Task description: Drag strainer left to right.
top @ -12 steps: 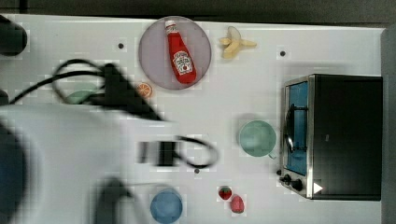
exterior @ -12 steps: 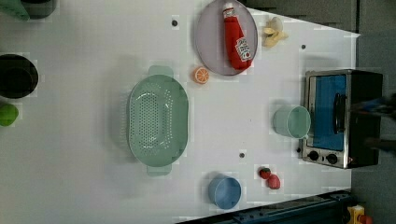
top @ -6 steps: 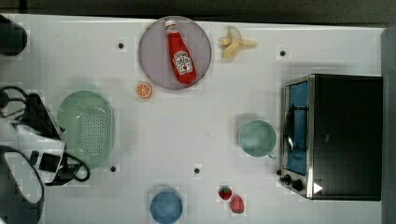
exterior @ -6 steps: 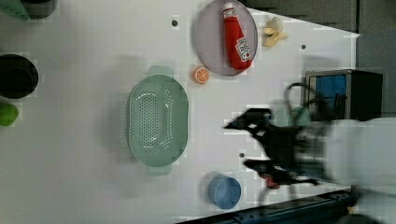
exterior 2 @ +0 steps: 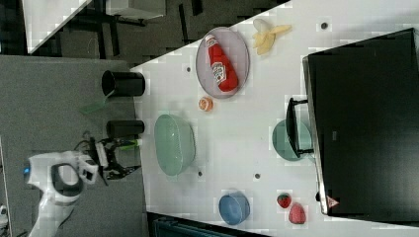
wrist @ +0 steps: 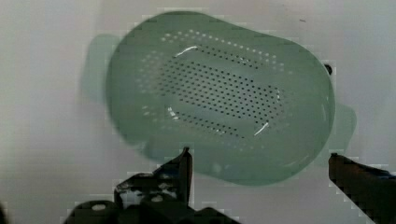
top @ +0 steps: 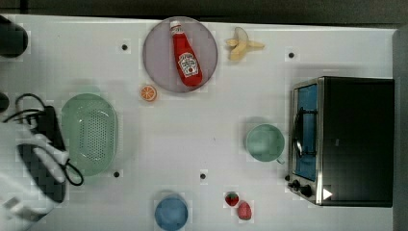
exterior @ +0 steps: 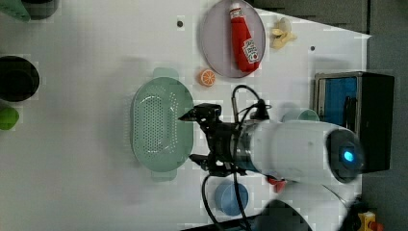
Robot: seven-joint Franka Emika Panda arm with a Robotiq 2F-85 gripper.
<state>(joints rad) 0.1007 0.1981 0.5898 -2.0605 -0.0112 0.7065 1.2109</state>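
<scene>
newly nearer strainer [exterior: 161,126], gripper [exterior: 191,137] wide, empty

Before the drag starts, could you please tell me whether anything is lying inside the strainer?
The strainer holds nothing: its perforated floor shows bare in the wrist view and the top view. The table beneath it is hidden.

One strainer [top: 89,133], two strawberries [top: 238,205]

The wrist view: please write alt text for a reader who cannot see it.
A pale green strainer with many small holes sits on a white table, seen from above. The robot's open gripper hangs over the strainer's rim, one dark finger on each side, holding nothing.
</scene>
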